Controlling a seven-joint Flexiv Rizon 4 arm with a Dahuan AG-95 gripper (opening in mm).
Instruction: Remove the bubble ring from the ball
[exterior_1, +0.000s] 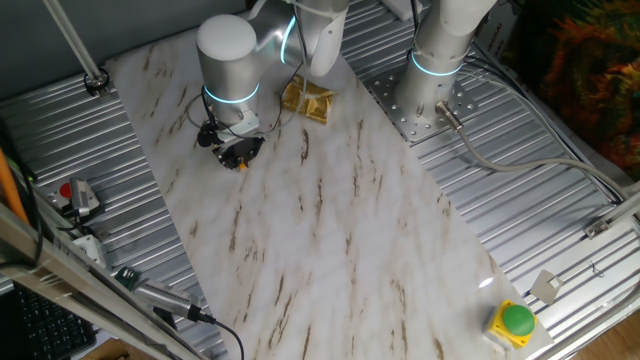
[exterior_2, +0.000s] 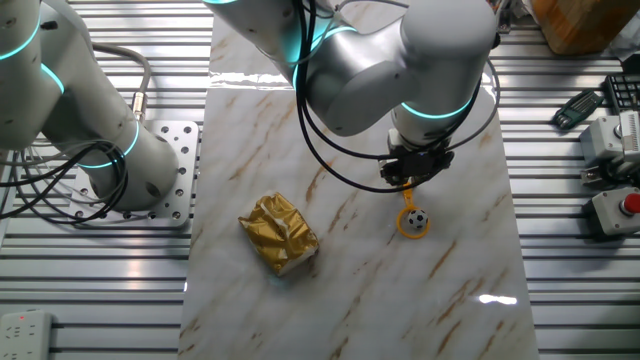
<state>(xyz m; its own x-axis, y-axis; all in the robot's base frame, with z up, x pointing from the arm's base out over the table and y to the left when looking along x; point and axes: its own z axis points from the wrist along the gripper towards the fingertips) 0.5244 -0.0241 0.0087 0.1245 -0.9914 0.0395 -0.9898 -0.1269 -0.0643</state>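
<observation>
My gripper (exterior_2: 409, 185) sits low over the marble worktop (exterior_2: 350, 290), apparently on the bubble ring's (exterior_2: 411, 222) handle; whether it is closed I cannot tell. Hoop lies flat around the ball (exterior_2: 419, 217), right of the gold foil packet (exterior_2: 279, 233). Plan: lift straight up so the hoop clears without rolling the ball.

Crumpled gold foil packet (exterior_2: 279, 233) on marble-patterned counter (exterior_2: 400, 300); green round button (exterior_1: 517, 319) on yellow base at counter corner.
</observation>
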